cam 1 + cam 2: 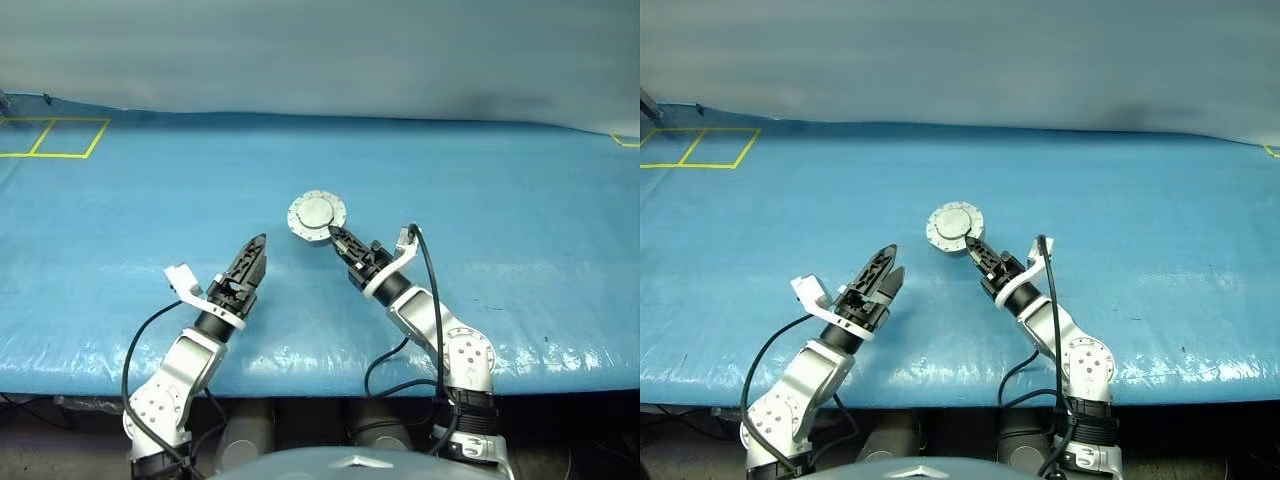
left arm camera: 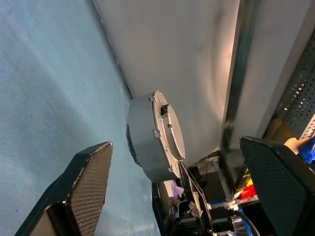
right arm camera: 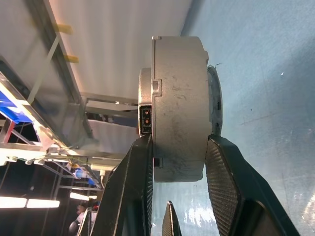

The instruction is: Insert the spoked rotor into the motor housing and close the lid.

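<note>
Mid-frame, head view: I see the housing (image 1: 317, 216) with lid (image 3: 212, 105) shut, held off the blue surface (image 1: 520, 260).
Right jaws (image 1: 335, 236): clamped across housing and lid.
Left jaws (image 1: 890, 260): spread wide, empty, lower left.
Rotor: can't see it; presumably inside.
Risk: edge grip only; I could let the housing swivel or drop.

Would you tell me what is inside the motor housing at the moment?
That cannot be seen: the lid lies closed over the motor housing, which the right gripper clamps by its faces. Only plain grey metal shows, so whether the rotor is inside is hidden.
</note>
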Controlling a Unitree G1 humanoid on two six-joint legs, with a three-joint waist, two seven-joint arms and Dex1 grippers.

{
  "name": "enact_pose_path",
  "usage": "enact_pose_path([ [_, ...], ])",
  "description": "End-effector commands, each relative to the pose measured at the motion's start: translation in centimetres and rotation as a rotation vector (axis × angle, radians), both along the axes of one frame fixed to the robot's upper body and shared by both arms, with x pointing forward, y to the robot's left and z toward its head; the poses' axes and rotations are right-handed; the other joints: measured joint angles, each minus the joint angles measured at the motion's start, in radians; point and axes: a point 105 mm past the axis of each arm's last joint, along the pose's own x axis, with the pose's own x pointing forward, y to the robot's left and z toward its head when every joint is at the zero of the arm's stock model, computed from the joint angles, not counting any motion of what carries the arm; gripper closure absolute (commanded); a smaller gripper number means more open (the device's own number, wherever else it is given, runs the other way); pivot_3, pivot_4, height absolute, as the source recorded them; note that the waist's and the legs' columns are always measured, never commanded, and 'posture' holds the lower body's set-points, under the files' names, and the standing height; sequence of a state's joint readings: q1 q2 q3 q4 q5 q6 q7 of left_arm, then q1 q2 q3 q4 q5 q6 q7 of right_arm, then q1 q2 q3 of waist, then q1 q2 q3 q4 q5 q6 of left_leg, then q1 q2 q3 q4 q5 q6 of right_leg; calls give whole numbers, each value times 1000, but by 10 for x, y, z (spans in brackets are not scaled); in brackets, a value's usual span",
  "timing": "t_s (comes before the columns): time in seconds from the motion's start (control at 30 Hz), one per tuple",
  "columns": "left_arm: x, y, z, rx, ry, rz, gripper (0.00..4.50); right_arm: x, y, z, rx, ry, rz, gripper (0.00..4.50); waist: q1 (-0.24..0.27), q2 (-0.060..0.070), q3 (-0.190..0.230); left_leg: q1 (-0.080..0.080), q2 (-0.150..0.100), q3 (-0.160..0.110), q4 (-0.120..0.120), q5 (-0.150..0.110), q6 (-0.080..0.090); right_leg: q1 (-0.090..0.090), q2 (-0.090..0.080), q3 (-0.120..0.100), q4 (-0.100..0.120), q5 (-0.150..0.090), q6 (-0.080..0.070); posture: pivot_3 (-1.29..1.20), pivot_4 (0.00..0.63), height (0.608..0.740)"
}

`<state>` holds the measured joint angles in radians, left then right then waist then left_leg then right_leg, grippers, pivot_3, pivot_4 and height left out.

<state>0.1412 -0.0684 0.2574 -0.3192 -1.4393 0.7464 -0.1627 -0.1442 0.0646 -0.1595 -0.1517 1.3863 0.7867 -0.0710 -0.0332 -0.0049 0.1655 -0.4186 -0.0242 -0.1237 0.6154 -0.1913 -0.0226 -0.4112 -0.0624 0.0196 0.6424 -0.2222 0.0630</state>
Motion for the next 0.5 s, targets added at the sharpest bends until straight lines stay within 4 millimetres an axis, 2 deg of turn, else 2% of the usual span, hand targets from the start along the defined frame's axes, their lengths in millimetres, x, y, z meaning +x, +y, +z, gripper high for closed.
enact_pose_path([
  [0.03, -2, -7, 7, -82, -21, -24, 28, -3, 16, 39, 70, -133, 37, 3339, -2, 0, 0, 0, 0, 0, 0, 0, 0, 0, 0, 0, 0, 0, 0, 0, 150, 740],
  [0.27, 1, -9, -2, -96, -2, -46, 28, -14, 29, 49, 84, -167, 99, 3339, -3, 0, 0, 0, 0, 0, 0, 0, 0, 0, 0, 0, 0, 0, 0, 0, 150, 740],
  [0.5, 5, -12, -8, -123, -14, -56, 28, -34, 46, 52, 98, -162, 188, 3339, -3, 0, 0, 0, 0, 0, 0, 0, 0, 0, 0, 0, 0, 0, 0, 0, 150, 740],
])
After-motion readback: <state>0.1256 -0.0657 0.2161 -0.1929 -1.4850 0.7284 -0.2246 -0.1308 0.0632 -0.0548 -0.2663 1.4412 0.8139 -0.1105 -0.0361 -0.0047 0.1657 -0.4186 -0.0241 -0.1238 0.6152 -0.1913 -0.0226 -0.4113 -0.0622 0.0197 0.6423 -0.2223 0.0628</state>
